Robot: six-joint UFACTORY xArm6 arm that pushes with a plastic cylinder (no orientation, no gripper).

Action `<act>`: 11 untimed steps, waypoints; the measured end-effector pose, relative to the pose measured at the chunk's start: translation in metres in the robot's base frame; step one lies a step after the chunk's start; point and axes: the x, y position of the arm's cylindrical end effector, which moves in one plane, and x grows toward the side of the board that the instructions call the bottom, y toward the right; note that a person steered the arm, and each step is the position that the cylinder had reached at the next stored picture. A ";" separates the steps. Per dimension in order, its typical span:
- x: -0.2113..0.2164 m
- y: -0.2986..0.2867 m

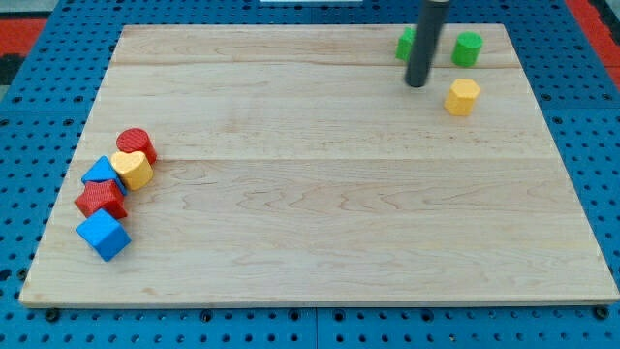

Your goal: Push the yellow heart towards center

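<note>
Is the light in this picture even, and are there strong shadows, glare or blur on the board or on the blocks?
In the camera view the light looks soft and even: the wooden board shows no glare. The yellow heart and the yellow block cast only faint, short shadows. Block edges are slightly soft. The rod is dark and smooth, my tip readable, left of the yellow block. The green block stays clear.

A pale wooden bench (320,194) of joined planks fills most of the view, evenly lit. Around it lies a blue perforated surface (39,107) dotted with holes. Red patches (29,24) show at the view's top corners.
</note>
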 end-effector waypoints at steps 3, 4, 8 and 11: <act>0.181 -0.225; 0.181 -0.278; 0.152 -0.308; 0.102 -0.378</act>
